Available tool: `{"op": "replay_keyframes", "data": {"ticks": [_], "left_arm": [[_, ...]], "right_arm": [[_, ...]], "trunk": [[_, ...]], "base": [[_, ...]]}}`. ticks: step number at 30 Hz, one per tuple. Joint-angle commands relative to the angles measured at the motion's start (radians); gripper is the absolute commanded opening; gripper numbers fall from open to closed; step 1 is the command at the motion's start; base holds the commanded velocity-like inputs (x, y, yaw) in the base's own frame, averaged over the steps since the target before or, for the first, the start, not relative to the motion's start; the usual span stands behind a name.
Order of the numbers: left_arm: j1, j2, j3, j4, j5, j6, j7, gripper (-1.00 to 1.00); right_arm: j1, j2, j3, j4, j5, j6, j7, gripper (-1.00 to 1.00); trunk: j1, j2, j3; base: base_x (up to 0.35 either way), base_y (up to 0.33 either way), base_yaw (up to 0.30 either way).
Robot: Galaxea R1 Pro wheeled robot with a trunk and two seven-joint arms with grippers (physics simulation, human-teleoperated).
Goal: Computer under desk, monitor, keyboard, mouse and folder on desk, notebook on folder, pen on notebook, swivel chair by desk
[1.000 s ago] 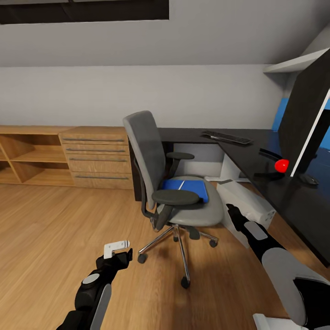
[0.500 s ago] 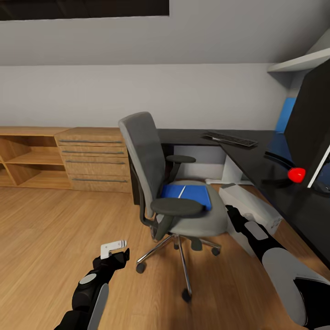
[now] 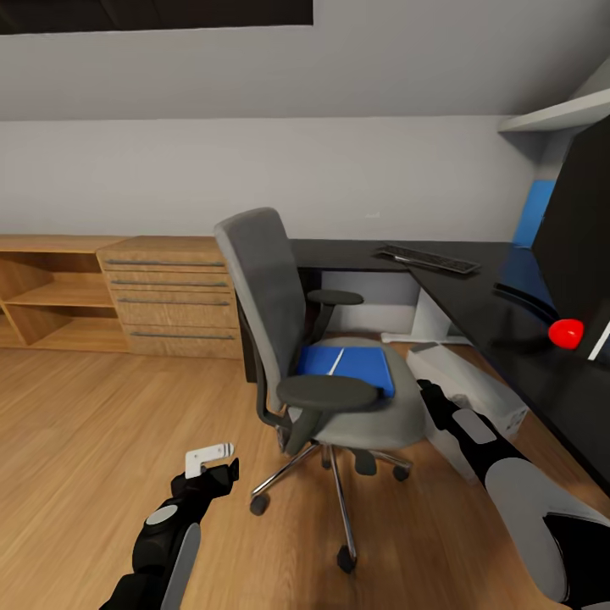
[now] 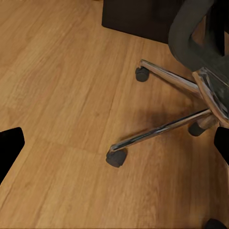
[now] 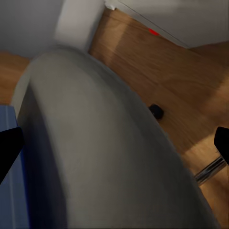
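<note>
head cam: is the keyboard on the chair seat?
No. The keyboard lies on the black desk near the back wall; the swivel chair seat carries a flat blue item instead.

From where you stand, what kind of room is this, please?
It looks like a home office corner, perhaps in an attic bedroom. A grey swivel chair stands at a black desk carrying a keyboard, with a light-wood chest of drawers along the wall.
</note>
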State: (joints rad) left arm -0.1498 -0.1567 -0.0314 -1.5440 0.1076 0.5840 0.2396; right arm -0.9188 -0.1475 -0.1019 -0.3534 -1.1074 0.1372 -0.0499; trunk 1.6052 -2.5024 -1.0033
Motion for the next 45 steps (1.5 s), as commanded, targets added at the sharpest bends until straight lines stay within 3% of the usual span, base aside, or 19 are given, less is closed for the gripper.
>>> {"op": "replay_keyframes", "data": {"ticks": [1,45], "left_arm": [[-0.001,0.0,-0.002,-0.002,0.011,0.004,0.009,1.0],[-0.001,0.0,-0.001,-0.001,0.009,0.004,0.01,1.0]], "right_arm": [[0.0,0.0,-0.004,-0.002,-0.006,0.005,-0.005,1.0],[0.0,-0.001,-0.008,-0.004,-0.008,-0.001,-0.02,1.0]], "trunk": [[0.0,0.0,-0.001],[0.0,0.0,-0.002]], "base": [[0.21,0.0,0.0],[0.011,0.0,0.005]]}}
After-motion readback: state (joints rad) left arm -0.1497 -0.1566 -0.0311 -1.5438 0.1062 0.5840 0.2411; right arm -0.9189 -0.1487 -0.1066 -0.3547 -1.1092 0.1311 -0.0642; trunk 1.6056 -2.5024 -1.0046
